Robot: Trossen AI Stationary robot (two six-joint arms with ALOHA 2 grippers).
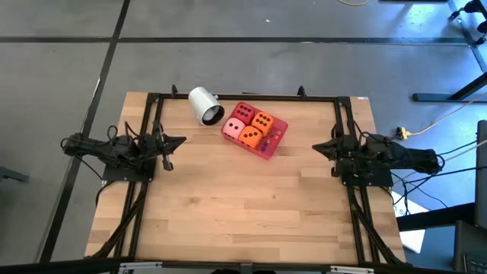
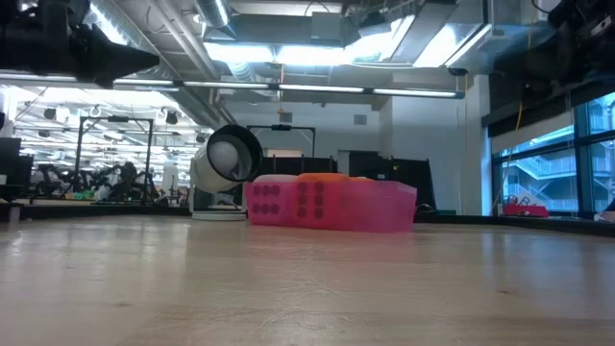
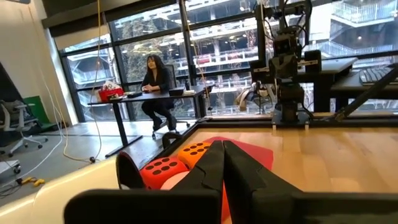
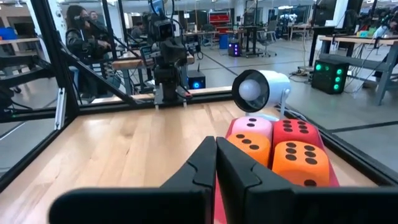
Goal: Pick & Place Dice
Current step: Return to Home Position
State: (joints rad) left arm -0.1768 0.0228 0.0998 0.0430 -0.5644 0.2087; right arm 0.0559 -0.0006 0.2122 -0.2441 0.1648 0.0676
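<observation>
Four dice sit side by side in a red-pink tray (image 1: pixel 275 142) at the table's far middle: a red one (image 1: pixel 243 112), an orange one (image 1: pixel 263 121), a pink one (image 1: pixel 234 129) and a second orange one (image 1: pixel 251 136). In the low view the tray (image 2: pixel 332 207) hides most of them. My left gripper (image 1: pixel 183 140) hovers shut above the table, left of the tray, pointing level toward it. My right gripper (image 1: pixel 314 148) hovers shut to the tray's right, also pointing at it. Both hold nothing. Each wrist view looks past shut fingertips (image 3: pixel 222 149) (image 4: pixel 216 146) at the dice.
A white lamp stands just left of the tray, at the far edge. Black frame rails (image 1: pixel 243 97) run along the table's far edge and both sides. A person (image 3: pixel 157 87) sits at a desk beyond the table.
</observation>
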